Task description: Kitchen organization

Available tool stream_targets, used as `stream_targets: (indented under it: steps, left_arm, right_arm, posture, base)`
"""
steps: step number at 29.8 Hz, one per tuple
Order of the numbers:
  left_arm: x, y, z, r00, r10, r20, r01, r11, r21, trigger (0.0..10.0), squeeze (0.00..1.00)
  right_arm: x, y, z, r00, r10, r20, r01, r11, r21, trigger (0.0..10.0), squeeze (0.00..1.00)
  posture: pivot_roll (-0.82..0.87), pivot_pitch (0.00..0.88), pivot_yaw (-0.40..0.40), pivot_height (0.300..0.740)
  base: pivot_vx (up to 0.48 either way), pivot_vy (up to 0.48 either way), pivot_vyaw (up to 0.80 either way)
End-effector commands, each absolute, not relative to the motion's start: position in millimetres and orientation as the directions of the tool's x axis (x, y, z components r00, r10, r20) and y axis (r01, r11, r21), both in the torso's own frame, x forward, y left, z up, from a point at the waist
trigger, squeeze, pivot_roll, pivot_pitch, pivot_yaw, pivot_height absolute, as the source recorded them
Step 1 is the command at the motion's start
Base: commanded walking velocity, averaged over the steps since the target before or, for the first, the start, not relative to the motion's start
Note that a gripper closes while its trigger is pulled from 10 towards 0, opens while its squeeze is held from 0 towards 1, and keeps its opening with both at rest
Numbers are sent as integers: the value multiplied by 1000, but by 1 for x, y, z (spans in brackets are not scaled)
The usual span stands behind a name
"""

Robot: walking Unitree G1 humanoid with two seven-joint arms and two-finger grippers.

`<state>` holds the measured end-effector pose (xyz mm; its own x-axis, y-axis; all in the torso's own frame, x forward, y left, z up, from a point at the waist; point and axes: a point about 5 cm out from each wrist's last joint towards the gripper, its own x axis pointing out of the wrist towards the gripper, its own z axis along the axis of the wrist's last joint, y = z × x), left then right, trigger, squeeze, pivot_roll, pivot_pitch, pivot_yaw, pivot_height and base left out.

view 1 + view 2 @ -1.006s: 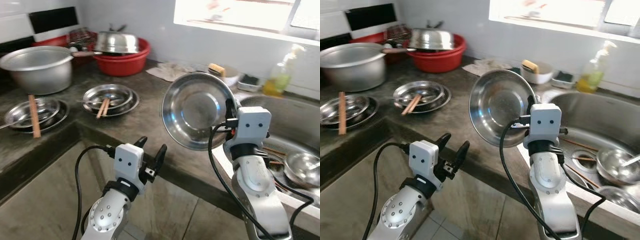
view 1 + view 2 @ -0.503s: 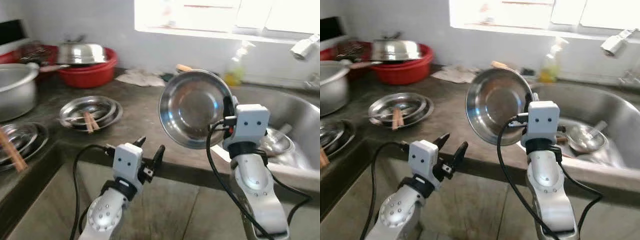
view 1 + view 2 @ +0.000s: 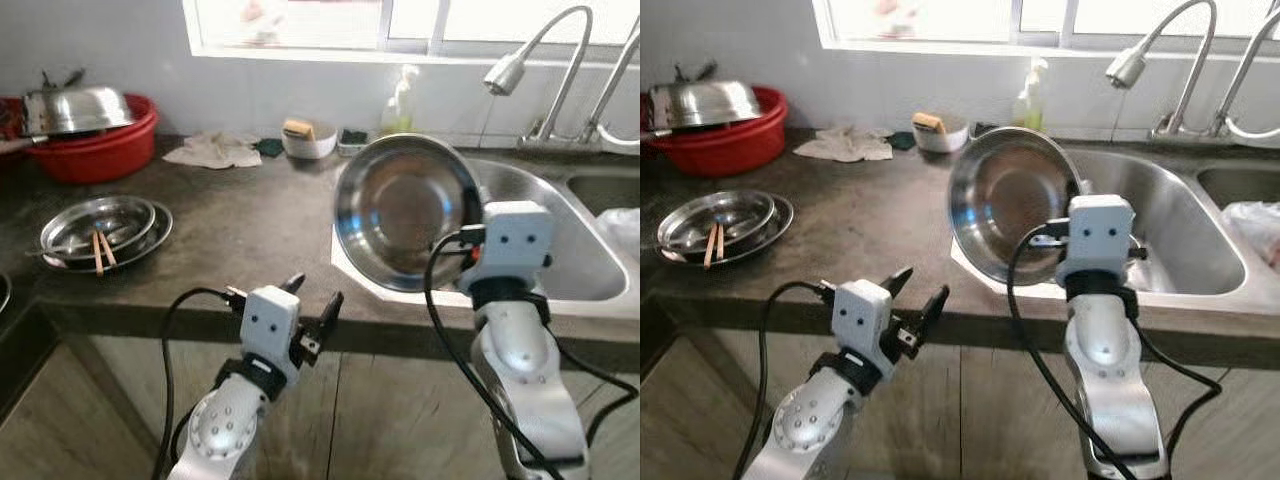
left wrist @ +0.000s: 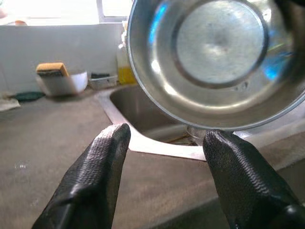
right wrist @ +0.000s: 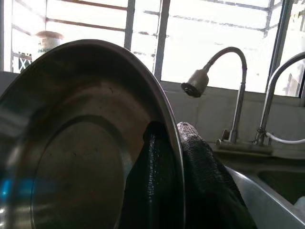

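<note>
The right gripper [image 3: 470, 215] is clamped on the rim of a round, shallow stainless-steel bowl [image 3: 405, 212], one black finger on each face of the rim, as the right wrist view confirms at the fingers [image 5: 157, 186]. The bowl is held on edge, well clear of the counter, its hollow side facing the robot, in front of the near left corner of the stainless-steel sink basin [image 3: 590, 265]. The left gripper [image 3: 312, 300] is low over the dark grey stone countertop [image 3: 240, 230], near its front edge, with its two black fingers [image 4: 93, 176] spread apart and nothing between them; its wrist camera looks up at the hollow of the held bowl. On the counter to the robot's left lies a stack of shallow steel plates [image 3: 98, 225] with a pair of wooden chopsticks [image 3: 100, 250] resting across it. Further back on the left stands a red plastic basin [image 3: 95, 150] carrying an upturned steel bowl [image 3: 72, 108]. Along the wall sit a crumpled pale cloth [image 3: 212, 150], a small white dish holding a yellow sponge [image 3: 305, 135] and a bottle of yellow-green dish soap [image 3: 400, 100]. A curved chrome tap [image 3: 535, 75] rises behind the sink, with a second one just beside it
</note>
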<state>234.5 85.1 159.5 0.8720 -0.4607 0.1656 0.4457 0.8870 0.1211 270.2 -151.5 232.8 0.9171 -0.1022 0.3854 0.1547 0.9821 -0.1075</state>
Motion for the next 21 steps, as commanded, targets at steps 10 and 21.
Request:
stream_targets:
  steps: [10,21]
  left_arm:
    - [236,86,160,874,-456,168,435,888,146,10000,0]
    - [236,85,158,872,-462,165,442,886,144,10000,0]
  right_arm:
    - [274,-150,241,910,-93,404,146,984,-101,10000,0]
    - [277,-151,247,906,-80,415,131,987,-96,10000,0]
  posture:
    - [28,0,-40,740]
    - [26,0,-41,740]
  base:
    - [243,-395,0]
    - [328,-342,0]
